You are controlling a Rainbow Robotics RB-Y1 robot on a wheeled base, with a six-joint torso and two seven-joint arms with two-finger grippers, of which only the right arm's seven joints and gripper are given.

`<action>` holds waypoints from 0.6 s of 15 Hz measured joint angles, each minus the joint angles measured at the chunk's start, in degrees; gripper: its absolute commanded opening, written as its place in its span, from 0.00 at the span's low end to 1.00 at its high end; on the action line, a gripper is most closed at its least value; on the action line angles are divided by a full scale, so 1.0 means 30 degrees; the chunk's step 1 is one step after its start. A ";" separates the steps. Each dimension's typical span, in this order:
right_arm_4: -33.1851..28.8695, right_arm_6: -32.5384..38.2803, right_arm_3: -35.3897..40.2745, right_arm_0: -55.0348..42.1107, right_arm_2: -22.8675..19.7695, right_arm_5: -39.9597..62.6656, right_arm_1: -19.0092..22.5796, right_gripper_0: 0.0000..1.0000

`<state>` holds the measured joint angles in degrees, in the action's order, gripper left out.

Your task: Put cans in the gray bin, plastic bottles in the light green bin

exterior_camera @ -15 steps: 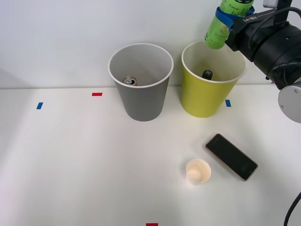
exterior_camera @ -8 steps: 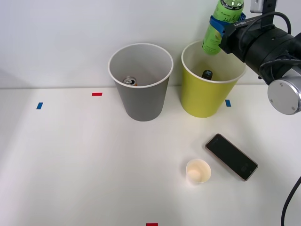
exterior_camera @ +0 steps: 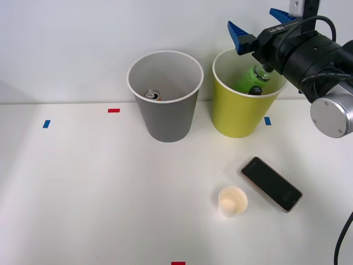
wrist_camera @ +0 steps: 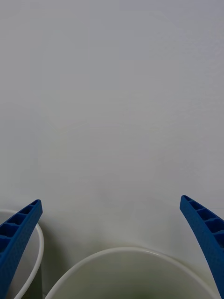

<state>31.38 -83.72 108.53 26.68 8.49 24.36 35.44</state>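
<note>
Tool (exterior_camera: 261,22) spread wide above black-capped bright green bottle (exterior_camera: 252,80) in lime bin (exterior_camera: 237,118)

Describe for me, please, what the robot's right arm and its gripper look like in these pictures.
The right gripper has two bright blue fingers, ribbed with a lattice of small cells and tapering to points. They sit on a black, rounded wrist housing bearing small white lettering. A black cable loops over the housing, and a silver-gray round joint cap follows behind it on the arm.

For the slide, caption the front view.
Open right gripper above the light green bin, green plastic bottle inside; can in gray bin.
</note>
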 measured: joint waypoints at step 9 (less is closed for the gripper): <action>0.0179 0.1313 0.5505 -0.8997 -0.0153 -0.7015 0.2977 1.00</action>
<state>31.92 -79.78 125.05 -0.31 8.03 3.32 44.37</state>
